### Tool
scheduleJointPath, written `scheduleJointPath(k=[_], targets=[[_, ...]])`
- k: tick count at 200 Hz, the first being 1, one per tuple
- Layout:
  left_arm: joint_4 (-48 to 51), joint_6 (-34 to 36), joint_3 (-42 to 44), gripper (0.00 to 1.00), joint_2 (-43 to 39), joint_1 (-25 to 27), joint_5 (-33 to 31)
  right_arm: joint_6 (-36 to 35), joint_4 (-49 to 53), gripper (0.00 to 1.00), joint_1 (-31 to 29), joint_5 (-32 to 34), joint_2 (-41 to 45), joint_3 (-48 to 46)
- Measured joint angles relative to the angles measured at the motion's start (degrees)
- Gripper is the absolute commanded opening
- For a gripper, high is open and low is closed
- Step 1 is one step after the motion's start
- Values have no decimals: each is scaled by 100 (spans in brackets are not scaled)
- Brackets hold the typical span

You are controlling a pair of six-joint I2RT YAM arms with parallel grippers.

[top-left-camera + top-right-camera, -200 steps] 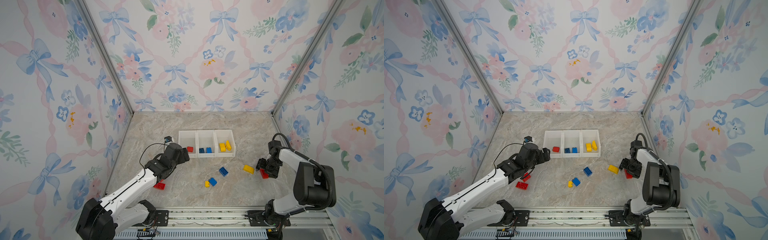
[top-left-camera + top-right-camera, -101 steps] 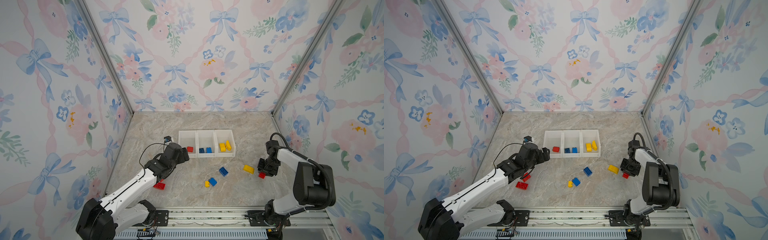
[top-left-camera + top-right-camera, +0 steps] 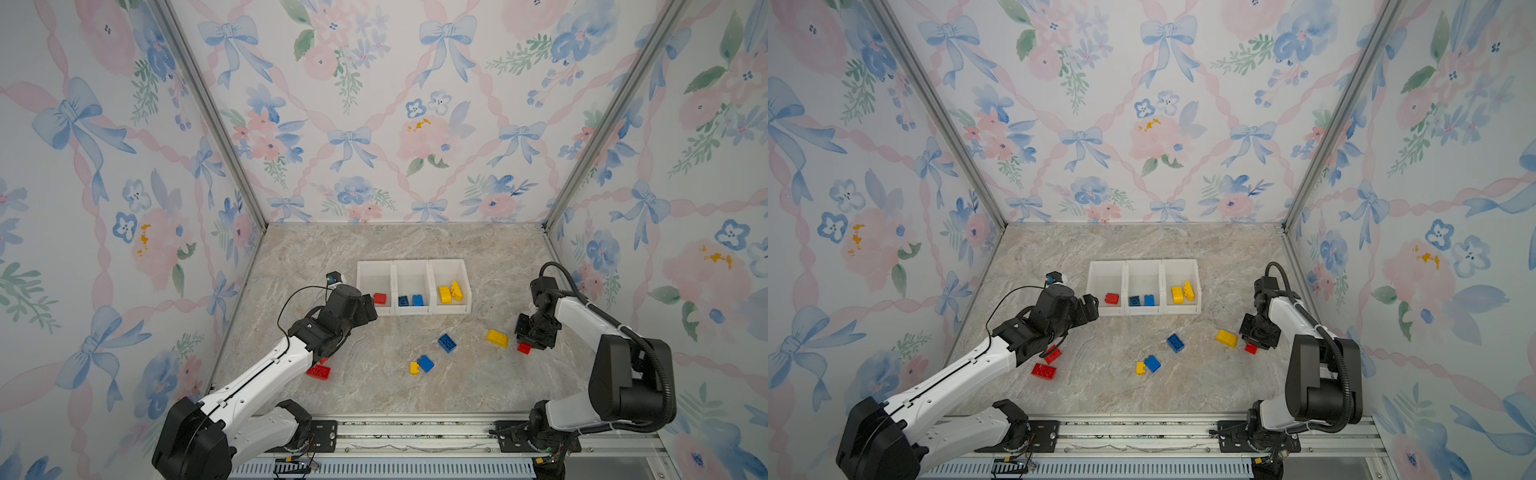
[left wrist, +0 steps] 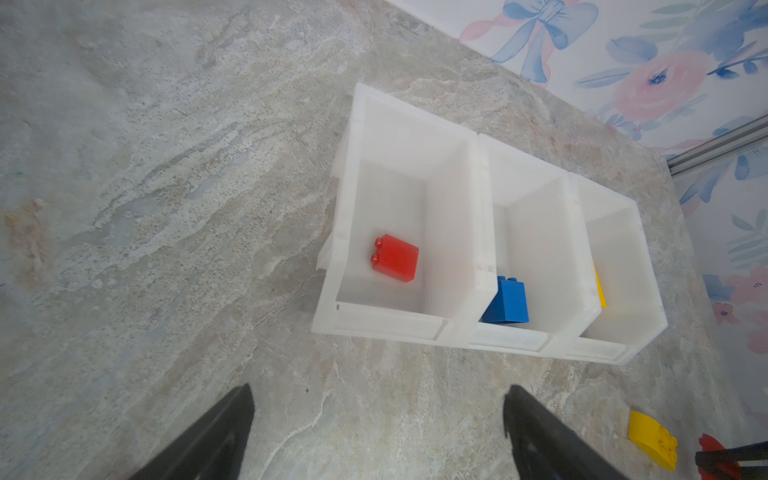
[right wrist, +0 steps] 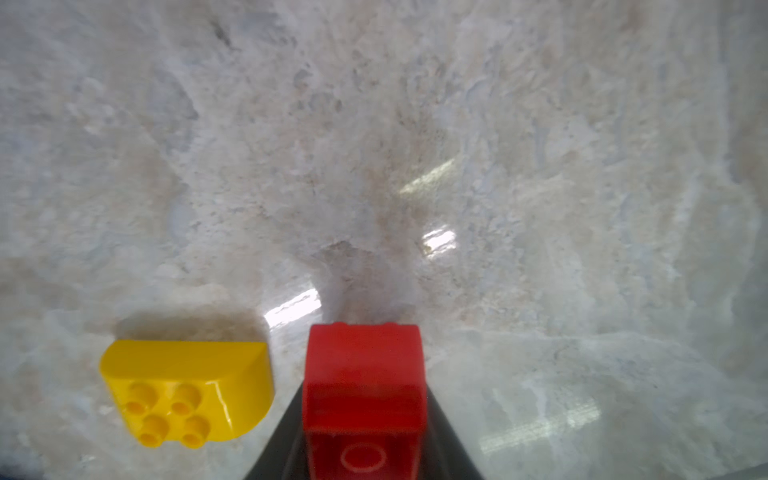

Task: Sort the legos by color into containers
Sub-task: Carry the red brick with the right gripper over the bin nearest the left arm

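My right gripper (image 5: 363, 419) is shut on a small red lego (image 5: 363, 390), low at the table's right side, where both top views show it (image 3: 524, 348) (image 3: 1250, 348). A yellow curved lego (image 3: 497, 338) lies just beside it. The three white containers (image 3: 413, 266) stand in a row at the middle. The left one holds a red lego (image 3: 379, 298), the middle one two blue legos (image 3: 410, 300), the right one yellow legos (image 3: 450, 292). My left gripper (image 4: 379, 399) is open and empty, just in front of the left container (image 4: 386, 324).
Loose on the table lie a blue lego (image 3: 446, 343), a blue and yellow pair (image 3: 425, 363), and two red legos (image 3: 1043, 371) (image 3: 1053, 355) partly under my left arm. Patterned walls close in three sides, and a metal rail (image 3: 415, 432) runs along the front.
My right gripper has closed its jaws on the red lego and shifted slightly with it. My left arm has not moved.
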State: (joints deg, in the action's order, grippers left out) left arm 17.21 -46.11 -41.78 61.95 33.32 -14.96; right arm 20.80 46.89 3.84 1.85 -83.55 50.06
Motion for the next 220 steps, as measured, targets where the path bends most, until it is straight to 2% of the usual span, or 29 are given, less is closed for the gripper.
scheduleJointPath(k=[35,103,166,220], targets=[[-2,2,7,96,-9,-31,31,177,262,23,-610,50,304,409],[0,4,144,96,-216,-129,140,813,520,23,-2380,107,278,1458],[-39,109,492,96,-376,-337,363,1226,323,23,-4030,94,-811,2868],[-42,181,654,96,-667,-522,566,1268,57,23,-4760,-31,-1945,4107]])
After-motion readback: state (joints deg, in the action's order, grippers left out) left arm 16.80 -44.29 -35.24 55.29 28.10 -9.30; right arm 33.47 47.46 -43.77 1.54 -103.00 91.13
